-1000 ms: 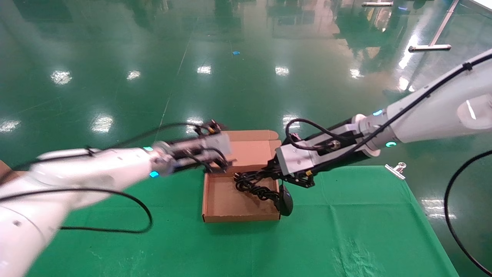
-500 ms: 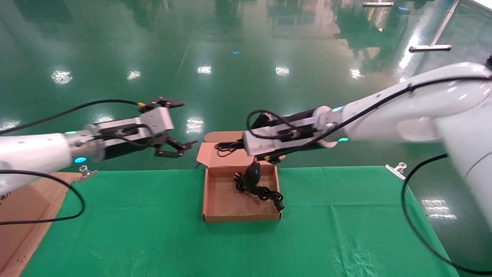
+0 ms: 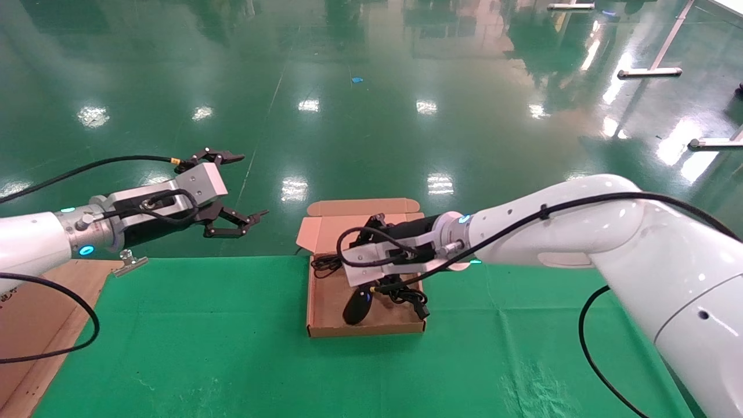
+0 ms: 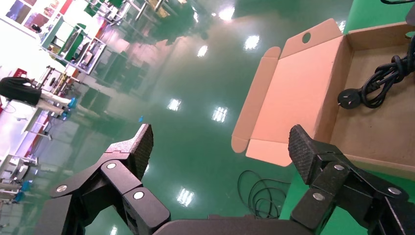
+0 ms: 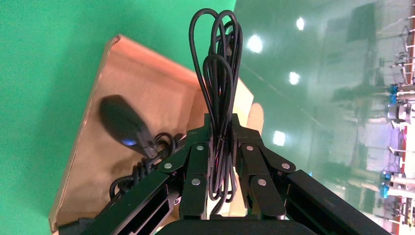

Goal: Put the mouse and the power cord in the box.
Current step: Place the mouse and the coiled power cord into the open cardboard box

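Standing over the scene, head view: green cloth [image 3: 232, 348] covers the table, clipped at the far edge by a metal clip [image 3: 129, 261]. Glossy green floor [image 3: 348, 116] beyond, ceiling lights mirrored in it. The box [image 3: 325, 302] sits mid-table, lid folded back off the far edge. Right gripper [image 3: 371, 284] reaches low over the box. The mouse [image 3: 356, 307] is inside near the front wall; the power cord [image 3: 406, 297] is coiled beside it, also inside. Left gripper [image 3: 232, 188] hovers beyond the table's far left edge, above the floor, jaws spread wide and empty. Flat cardboard [image 3: 29, 325] lies at far left.

Left wrist view: fingers [image 4: 134, 152] far apart, nothing between. Open box [image 4: 303, 98] and the cord's plug [image 4: 348, 98] visible; shelving stands in the room behind.

Right wrist view: jaws pinched tight on a looped bundle of the mouse's cable [image 5: 220, 73]; mouse [image 5: 122, 120] lies over the box floor [image 5: 132, 83].
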